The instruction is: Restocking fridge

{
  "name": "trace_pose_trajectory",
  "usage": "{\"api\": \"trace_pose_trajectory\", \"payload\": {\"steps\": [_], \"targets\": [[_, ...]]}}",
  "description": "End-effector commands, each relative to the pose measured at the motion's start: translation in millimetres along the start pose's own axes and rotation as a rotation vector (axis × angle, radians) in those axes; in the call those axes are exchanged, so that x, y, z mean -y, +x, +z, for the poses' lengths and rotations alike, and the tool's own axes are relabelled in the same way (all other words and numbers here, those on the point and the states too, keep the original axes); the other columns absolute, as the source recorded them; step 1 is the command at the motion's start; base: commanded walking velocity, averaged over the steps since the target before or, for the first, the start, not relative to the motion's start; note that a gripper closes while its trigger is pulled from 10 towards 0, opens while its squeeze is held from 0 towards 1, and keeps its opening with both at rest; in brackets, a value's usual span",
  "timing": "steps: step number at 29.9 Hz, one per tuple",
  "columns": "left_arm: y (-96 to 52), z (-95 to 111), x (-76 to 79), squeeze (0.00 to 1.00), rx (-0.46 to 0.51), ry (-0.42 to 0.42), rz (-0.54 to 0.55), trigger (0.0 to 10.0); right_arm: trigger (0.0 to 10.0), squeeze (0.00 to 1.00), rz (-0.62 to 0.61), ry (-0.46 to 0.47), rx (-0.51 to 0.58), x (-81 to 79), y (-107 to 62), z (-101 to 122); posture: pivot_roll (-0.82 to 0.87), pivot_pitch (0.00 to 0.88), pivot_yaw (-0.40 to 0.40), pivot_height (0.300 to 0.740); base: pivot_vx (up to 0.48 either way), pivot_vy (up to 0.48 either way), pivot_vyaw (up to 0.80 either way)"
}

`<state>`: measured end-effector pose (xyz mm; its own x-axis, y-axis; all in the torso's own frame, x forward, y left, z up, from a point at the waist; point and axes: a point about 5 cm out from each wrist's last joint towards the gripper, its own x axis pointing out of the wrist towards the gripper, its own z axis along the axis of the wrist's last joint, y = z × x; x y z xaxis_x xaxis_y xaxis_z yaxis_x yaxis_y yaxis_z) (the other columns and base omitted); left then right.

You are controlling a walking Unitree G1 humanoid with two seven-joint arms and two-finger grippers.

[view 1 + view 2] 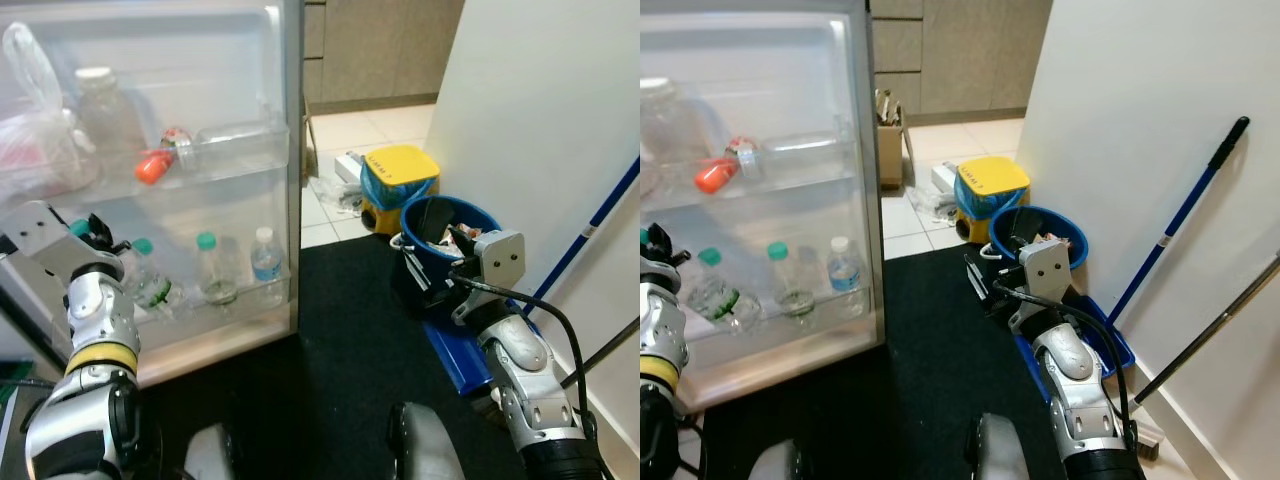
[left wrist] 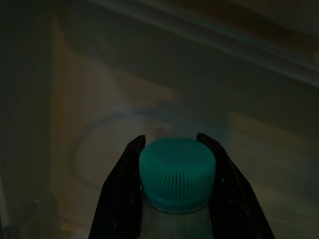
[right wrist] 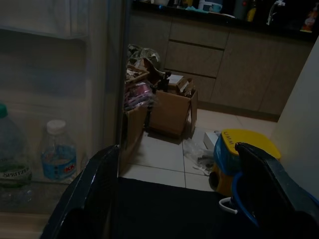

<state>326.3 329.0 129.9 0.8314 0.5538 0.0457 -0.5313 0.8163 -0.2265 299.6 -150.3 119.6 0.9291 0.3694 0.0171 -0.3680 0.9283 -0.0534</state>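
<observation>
The left tool (image 2: 172,199) is closed to a narrow gap on a bottle (image 2: 175,209), one finger (image 2: 119,194) on each side of the neck just under the teal cap (image 2: 177,172). From the head views this tool (image 1: 95,238) sits at the left end of the lower door shelf (image 1: 235,305) of the open fridge, so the bottle is at or just inside that shelf; whether its base is already resting there is hidden.

The main risk, as I judge it, is the grip itself. It is high on the neck, so the body can swing or slip through smooth fingers if the arm moves quickly. Letting go before the base is seated could tip the bottle against its neighbour (image 1: 150,275), which already leans. Beyond that stand another teal-capped bottle (image 1: 212,268) and a small white-capped one (image 1: 266,262); a knock at the left end could topple the row. On the upper shelf (image 1: 235,158) a bottle (image 1: 215,140) lies on its side, and jarring the door could roll it.

The right tool (image 3: 174,199) holds nothing, its fingers spread wide, near a blue bucket (image 1: 445,215) and a yellow bin (image 1: 400,165) on the floor.
</observation>
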Motion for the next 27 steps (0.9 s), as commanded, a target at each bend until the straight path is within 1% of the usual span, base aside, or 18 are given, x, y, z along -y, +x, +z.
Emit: {"api": "trace_pose_trajectory", "payload": {"steps": [1,7,10,14,16,17,20,22,23,25,26,27], "targets": [[-28.1,-56.5,-7.4,0.00,-0.234,0.090,-0.003,10.0,10.0,0.00,-0.015,0.007,0.003,2.6,0.6,0.8,-0.06,0.000,-0.090,0.436,0.000,0.000,0.00],[-31.3,-59.0,-10.6,0.00,-0.232,0.134,-0.037,10.0,10.0,0.00,-0.026,0.015,0.011,1.7,2.2,0.3,-0.05,0.000,-0.068,0.436,0.000,0.000,0.00],[-31.8,-56.3,-7.8,0.00,-0.198,0.172,-0.086,10.0,10.0,0.00,-0.030,0.028,0.013,-1.9,2.7,-2.1,-0.04,0.000,-0.060,0.436,0.000,0.000,0.00],[-32.9,-56.1,-4.9,0.00,-0.184,0.190,-0.111,10.0,10.0,0.00,-0.029,0.033,0.014,-4.0,3.7,-3.0,-0.04,0.000,-0.053,0.436,0.000,0.000,0.00],[-32.7,-55.3,-6.6,0.00,-0.179,0.181,-0.101,10.0,10.0,0.00,-0.029,0.036,0.015,-4.4,4.3,-3.0,-0.04,0.000,-0.051,0.436,0.000,0.000,0.00],[-30.6,-52.1,-14.3,0.00,-0.175,0.146,-0.053,10.0,10.0,0.00,-0.030,0.038,0.017,-4.5,4.9,-2.8,-0.04,0.000,-0.051,0.436,0.000,0.000,0.00],[-25.3,-43.0,-29.8,0.00,-0.160,0.080,0.038,10.0,10.0,0.00,-0.033,0.037,0.019,-3.2,4.7,-2.5,-0.04,0.000,-0.048,0.436,0.000,0.000,0.00],[-20.3,-33.5,-41.8,0.00,-0.140,0.031,0.094,10.0,10.0,0.00,-0.037,0.036,0.019,-1.7,4.3,-3.1,-0.04,0.000,-0.045,0.436,0.000,0.000,0.00],[-20.3,-33.5,-41.8,0.00,-0.140,0.031,0.094,10.0,10.0,0.00,-0.037,0.036,0.019,-1.7,4.3,-3.1,-0.04,0.000,-0.045,0.436,0.000,0.000,0.00],[-13.4,-17.1,-60.5,0.00,-0.101,-0.054,0.172,10.0,10.0,0.00,-0.043,0.036,0.022,-0.5,4.7,-3.0,-0.04,0.000,-0.042,0.436,0.000,0.000,0.00],[-13.4,-17.1,-60.5,0.00,-0.101,-0.054,0.172,10.0,10.0,0.00,-0.043,0.036,0.022,-0.5,4.7,-3.0,-0.04,0.000,-0.042,0.436,0.000,0.000,0.00],[-10.6,-9.6,-67.8,0.00,-0.081,-0.089,0.199,10.0,10.0,0.00,-0.045,0.036,0.023,-0.3,5.1,-3.0,-0.04,0.000,-0.040,0.436,0.000,0.000,0.00]]}}
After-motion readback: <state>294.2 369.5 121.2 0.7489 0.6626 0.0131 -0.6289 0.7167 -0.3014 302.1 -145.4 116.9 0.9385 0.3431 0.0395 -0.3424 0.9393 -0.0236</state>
